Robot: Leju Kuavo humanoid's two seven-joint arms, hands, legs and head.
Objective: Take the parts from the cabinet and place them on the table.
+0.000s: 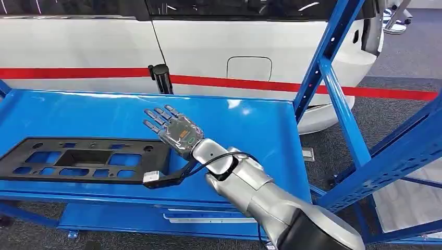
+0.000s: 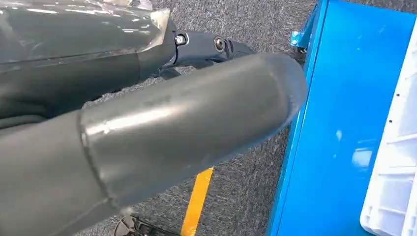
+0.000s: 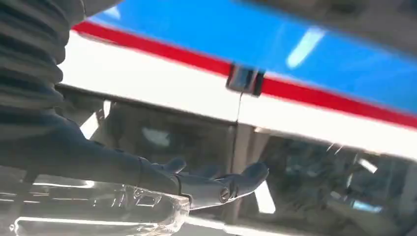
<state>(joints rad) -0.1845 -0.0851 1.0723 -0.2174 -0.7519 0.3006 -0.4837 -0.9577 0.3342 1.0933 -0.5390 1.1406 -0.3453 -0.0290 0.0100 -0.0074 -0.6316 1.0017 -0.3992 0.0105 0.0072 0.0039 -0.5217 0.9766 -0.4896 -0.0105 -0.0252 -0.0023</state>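
A long black plastic part (image 1: 78,159) with several cut-outs lies flat on the blue cabinet shelf (image 1: 250,125), at its front left. My right hand (image 1: 174,129) reaches in over the shelf from the lower right, palm down and flat, fingers spread. It hovers at the part's right end and holds nothing. In the right wrist view the right hand (image 3: 147,172) has its dark fingers (image 3: 231,184) stretched out straight. My left hand (image 2: 147,128) hangs beside the cabinet with thumb and fingers extended and nothing in it.
Blue perforated uprights (image 1: 339,104) frame the shelf on the right. A white car and a red barrier belt are behind the cabinet, with a black post (image 1: 161,78) at the shelf's back edge. Near my left hand are a blue panel (image 2: 334,123), a white crate (image 2: 393,172) and a yellow floor line (image 2: 196,201).
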